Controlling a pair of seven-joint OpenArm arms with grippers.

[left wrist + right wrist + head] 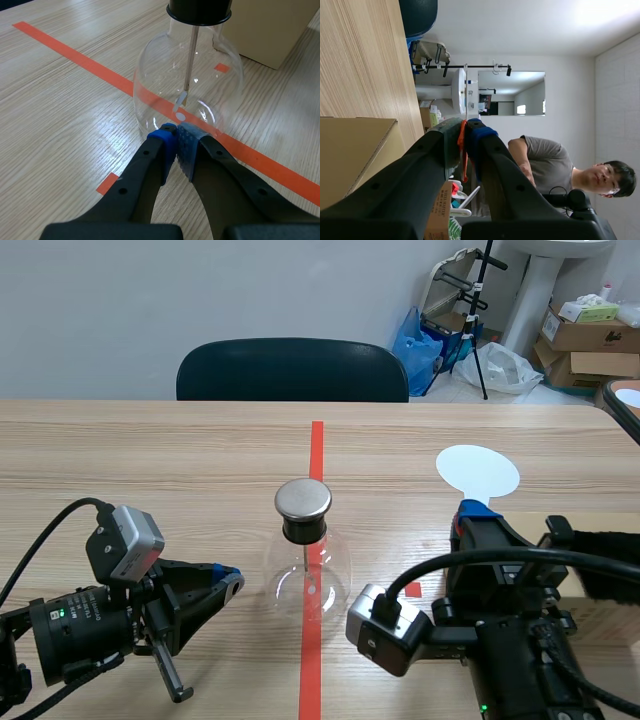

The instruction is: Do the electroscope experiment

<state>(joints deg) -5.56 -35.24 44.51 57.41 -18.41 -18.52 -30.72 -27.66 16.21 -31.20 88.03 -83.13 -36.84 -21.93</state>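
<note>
The electroscope, a clear glass flask (307, 582) with a black stopper and a round metal cap (303, 498), stands on the red tape line mid-table. Inside it a thin rod (190, 60) hangs down to a small foil leaf. My left gripper (230, 578) is shut, low on the table just left of the flask; its blue pads (163, 136) meet right at the bulb's base (187, 85). My right gripper (468, 516) is shut on the thin orange stem (462, 150) of a white round paddle (478, 471), held to the right of the flask, disc pointing away.
A cardboard box (600, 612) sits on the table under the right arm and shows behind the flask (265, 30). A dark chair (292, 370) stands at the far edge. A person (545, 160) is in the room beyond the right gripper.
</note>
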